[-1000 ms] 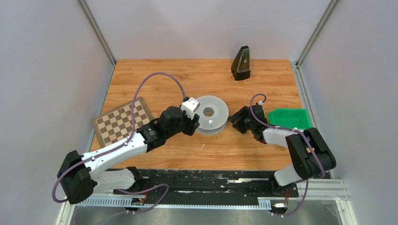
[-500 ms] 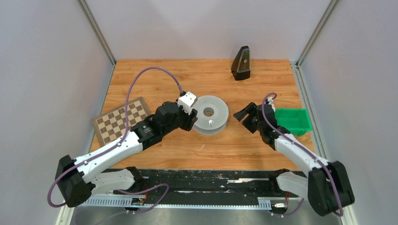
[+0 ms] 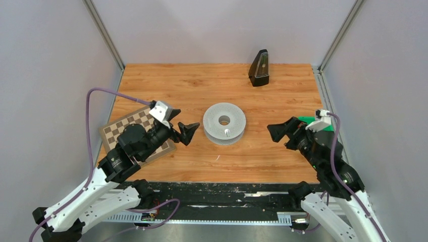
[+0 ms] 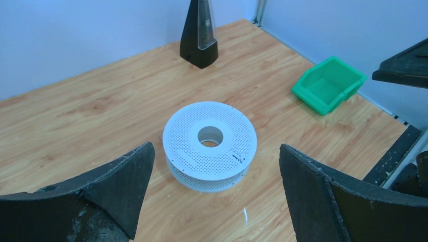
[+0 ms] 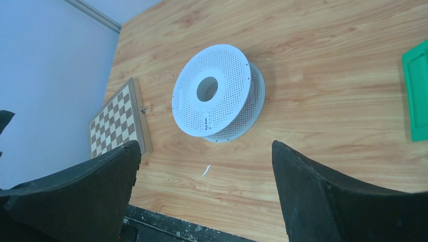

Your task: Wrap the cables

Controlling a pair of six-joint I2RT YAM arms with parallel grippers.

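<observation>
- Currently, the white spool (image 3: 224,123) is laid flat at the centre of the desk (image 3: 202,85).
- The left end effector (image 3: 182,124) is opened wide, apart from the spool.
- The right end effector (image 3: 282,129) is likewise opened, empty.

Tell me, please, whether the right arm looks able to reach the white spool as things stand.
Probably yes. The right gripper is open and faces the white spool, with only bare table between them; the green bin sits off to its side, out of the path.
</observation>
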